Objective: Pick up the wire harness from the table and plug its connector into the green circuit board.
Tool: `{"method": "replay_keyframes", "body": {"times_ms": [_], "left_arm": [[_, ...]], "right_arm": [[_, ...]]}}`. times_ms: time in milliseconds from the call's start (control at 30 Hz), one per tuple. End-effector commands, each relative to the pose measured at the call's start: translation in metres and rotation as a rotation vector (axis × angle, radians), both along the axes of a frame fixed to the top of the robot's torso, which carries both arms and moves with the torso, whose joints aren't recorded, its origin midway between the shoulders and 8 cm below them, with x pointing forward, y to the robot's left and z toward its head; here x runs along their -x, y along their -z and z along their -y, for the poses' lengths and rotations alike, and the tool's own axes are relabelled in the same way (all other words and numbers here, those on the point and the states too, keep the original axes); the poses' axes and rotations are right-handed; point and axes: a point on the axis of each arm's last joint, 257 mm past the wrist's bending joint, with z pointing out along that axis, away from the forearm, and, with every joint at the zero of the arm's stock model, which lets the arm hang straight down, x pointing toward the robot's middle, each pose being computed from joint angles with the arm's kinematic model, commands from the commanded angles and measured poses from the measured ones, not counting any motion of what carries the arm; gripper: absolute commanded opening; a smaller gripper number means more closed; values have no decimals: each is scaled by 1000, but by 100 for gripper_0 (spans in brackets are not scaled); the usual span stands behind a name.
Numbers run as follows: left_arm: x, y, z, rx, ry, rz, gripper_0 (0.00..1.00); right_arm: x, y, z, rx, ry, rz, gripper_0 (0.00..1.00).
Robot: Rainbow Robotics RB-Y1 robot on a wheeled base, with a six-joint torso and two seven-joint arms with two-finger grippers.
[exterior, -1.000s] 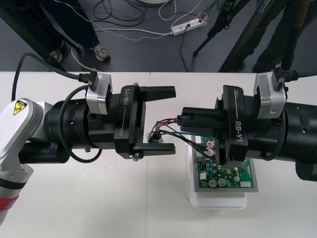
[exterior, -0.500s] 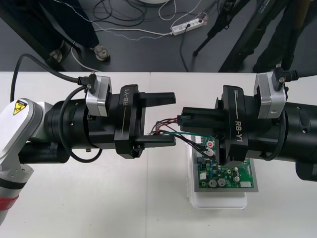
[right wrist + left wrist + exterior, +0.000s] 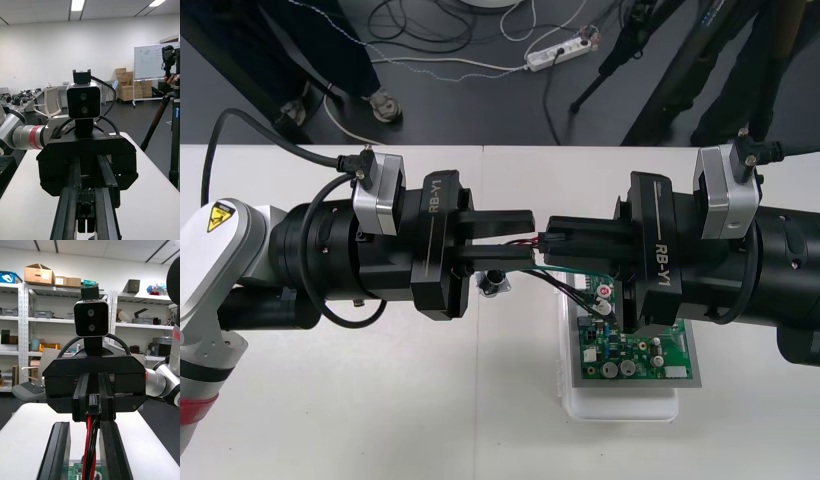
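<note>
**Red and black wires (image 3: 89,438) held between my two hands**

Over the bench (image 3: 330,400), my left hand (image 3: 525,237) has its fingers (image 3: 500,219) drawn close together, with the wire harness (image 3: 565,273) running between them. My right hand (image 3: 552,240) meets it tip to tip and grips the small black plug (image 3: 92,402). The round metal socket (image 3: 495,283) hangs just under my left hand. Green and black strands trail toward the green circuit board (image 3: 635,352), which sits on its white base (image 3: 620,408) beneath my right hand. The plug is not in the board.
</note>
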Motion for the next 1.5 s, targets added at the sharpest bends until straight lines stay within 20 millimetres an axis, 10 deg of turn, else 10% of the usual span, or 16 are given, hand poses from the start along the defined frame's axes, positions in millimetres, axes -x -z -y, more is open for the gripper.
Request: {"method": "replay_keyframes", "body": {"times_ms": [33,400,500,1133,1367,1500], "left_arm": [[10,-18,3,27,35,102,21],[13,-21,4,41,48,98,20],[15,-20,4,41,53,99,0],[17,-21,3,43,64,99,0],[18,-21,3,45,65,102,0],[17,-21,3,47,63,105,0]], "right_arm": [[16,-19,-11,-32,-42,86,0],[16,-19,-11,-30,-41,90,0],[16,-19,-11,-31,-42,89,0],[16,-19,-11,-31,-43,89,0],[16,-19,-11,-30,-41,88,46],[12,-16,-10,-30,-36,73,100]]}}
